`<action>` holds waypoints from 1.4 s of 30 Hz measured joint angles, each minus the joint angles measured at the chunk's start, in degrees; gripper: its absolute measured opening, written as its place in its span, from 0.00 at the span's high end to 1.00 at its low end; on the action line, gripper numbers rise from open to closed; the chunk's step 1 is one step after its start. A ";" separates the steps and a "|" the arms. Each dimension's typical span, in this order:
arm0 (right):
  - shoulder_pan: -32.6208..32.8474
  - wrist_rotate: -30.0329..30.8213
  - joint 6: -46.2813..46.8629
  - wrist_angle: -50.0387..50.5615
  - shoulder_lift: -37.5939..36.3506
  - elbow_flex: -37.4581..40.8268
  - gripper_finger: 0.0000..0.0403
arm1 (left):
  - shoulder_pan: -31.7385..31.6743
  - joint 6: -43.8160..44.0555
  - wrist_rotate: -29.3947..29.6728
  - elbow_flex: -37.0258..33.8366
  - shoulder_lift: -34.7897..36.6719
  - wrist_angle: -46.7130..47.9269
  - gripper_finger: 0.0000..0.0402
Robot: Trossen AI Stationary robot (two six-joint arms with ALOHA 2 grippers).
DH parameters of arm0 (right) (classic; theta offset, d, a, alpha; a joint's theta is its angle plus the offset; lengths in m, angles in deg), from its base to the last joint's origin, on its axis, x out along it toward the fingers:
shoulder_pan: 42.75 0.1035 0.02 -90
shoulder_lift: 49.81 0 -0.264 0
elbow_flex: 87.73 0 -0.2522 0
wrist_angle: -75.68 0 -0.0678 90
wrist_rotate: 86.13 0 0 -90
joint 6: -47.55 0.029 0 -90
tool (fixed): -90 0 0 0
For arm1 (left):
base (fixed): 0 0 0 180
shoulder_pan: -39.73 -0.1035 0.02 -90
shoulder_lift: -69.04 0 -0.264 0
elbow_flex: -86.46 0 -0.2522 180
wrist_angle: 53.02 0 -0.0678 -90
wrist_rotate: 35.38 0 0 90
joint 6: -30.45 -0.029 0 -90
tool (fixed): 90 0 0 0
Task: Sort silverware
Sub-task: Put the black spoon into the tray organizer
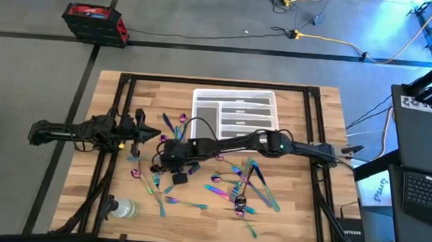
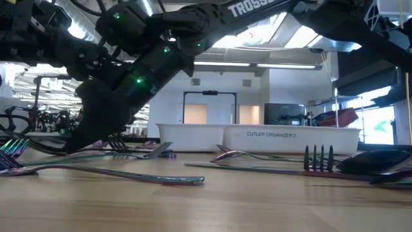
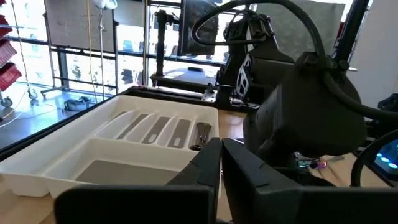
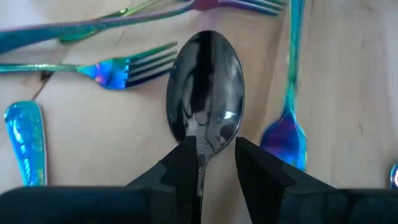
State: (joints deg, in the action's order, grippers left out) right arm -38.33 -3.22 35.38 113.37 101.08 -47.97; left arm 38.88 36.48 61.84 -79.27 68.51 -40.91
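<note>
Poised over the neck of a dark spoon (image 4: 205, 93), my right gripper (image 4: 216, 163) has its fingers partly closed, one either side of the handle just below the bowl; it is not pinched yet. Spoon's long axis runs straight out ahead of my fingers, bowl leading, handle back under the wrist. From above, my right gripper (image 1: 170, 157) sits left of table centre, arm stretched across from the right; the white tray (image 1: 236, 100) lies beyond it, toward the far edge, so the carry goes that way. My left gripper (image 1: 153, 136) waits just beside it, fingers fully closed on nothing, pointing at the tray. Right arm has the job. Beside the spoon in my wrist view: two forks, nearest one (image 4: 118, 70), one teal-purple spoon (image 4: 287, 134), one blue handle end (image 4: 26, 134). Across the table roughly a dozen-plus pieces of silverware (image 1: 242, 186) are scattered; exact count unclear. One tray, one clear bottle (image 1: 124, 208), near-left corner.
</note>
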 joint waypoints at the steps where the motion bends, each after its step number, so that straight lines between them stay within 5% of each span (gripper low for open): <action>1: 0.02 -0.02 0.06 1.01 -0.05 -0.05 0.76 | 0.01 0.00 0.01 -0.01 0.02 -0.01 1.00; 30: 0.57 0.07 4.38 4.98 -3.95 0.29 0.76 | -0.01 0.00 0.01 0.00 0.02 -0.02 1.00; 42: 0.81 -0.96 7.46 -4.00 -4.39 9.31 0.76 | 0.01 -0.01 0.01 -0.02 0.02 -0.01 1.00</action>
State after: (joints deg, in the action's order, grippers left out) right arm -37.52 -4.18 42.84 109.37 96.69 -38.66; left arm 38.89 36.47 61.85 -79.29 68.53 -40.93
